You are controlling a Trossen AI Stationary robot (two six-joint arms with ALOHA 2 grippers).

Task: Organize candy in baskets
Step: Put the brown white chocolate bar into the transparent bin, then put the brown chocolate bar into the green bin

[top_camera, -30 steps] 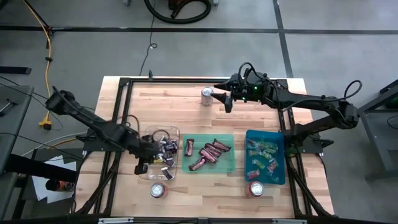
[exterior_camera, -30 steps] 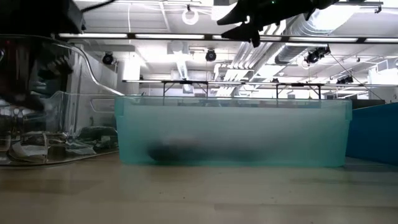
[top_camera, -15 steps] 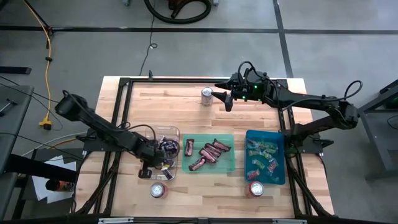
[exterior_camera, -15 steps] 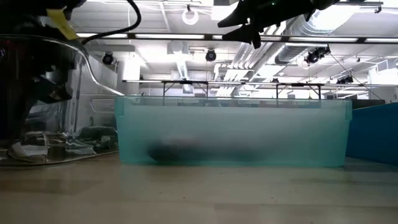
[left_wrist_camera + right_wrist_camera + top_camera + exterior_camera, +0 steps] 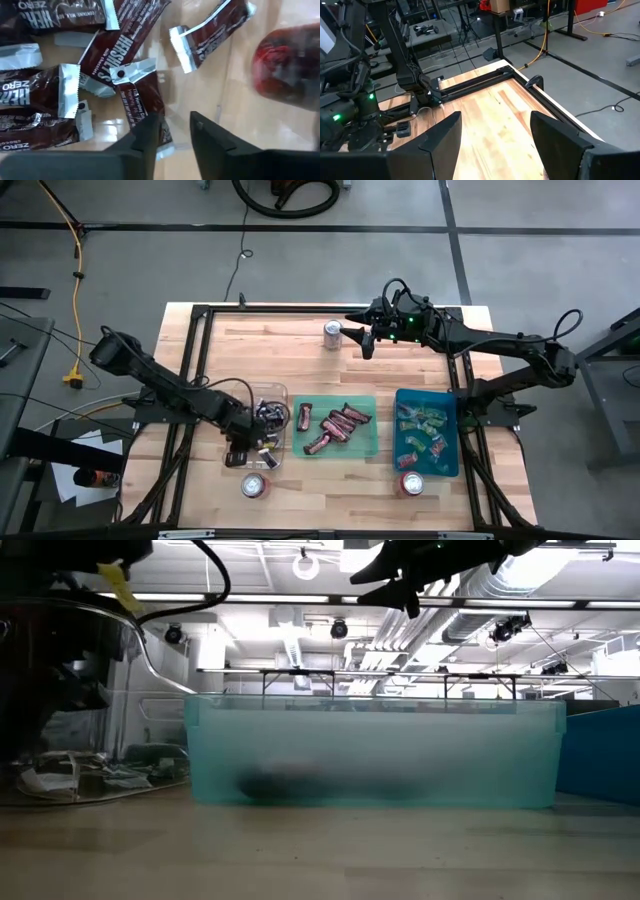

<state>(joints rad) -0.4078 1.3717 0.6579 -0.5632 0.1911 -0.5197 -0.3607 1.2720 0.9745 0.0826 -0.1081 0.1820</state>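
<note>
Three baskets stand in a row near the table's front edge. The clear basket (image 5: 285,392) on the left holds dark and silver candy (image 5: 270,415). The green basket (image 5: 372,448) holds maroon-brown candy (image 5: 335,425). The teal basket (image 5: 450,465) holds green and pink candy (image 5: 420,430). My left gripper (image 5: 240,448) points steeply down into the clear basket near its left wall, its fingers (image 5: 150,137) a little apart over a maroon-brown candy (image 5: 145,102). My right gripper (image 5: 366,340) hangs open high over the table's far side, with nothing between its fingers. My left gripper stands with its fingertips just above one end (image 5: 165,135) of a maroon-brown candy that lies flat on the clear basket's floor. The fingers hide that spot, so I cannot tell whether they touch the candy.
A silver can (image 5: 332,333) stands at the far side beside my right gripper. Two red cans (image 5: 255,485) (image 5: 410,483) stand in front of the baskets, near the front edge. A black metal frame (image 5: 200,315) borders the wooden table. Bare wood lies between the baskets and the silver can.
My left gripper has gone down into the clear basket and a little toward the table's front edge, tipping more steeply downward. The candy and baskets have kept their places.
</note>
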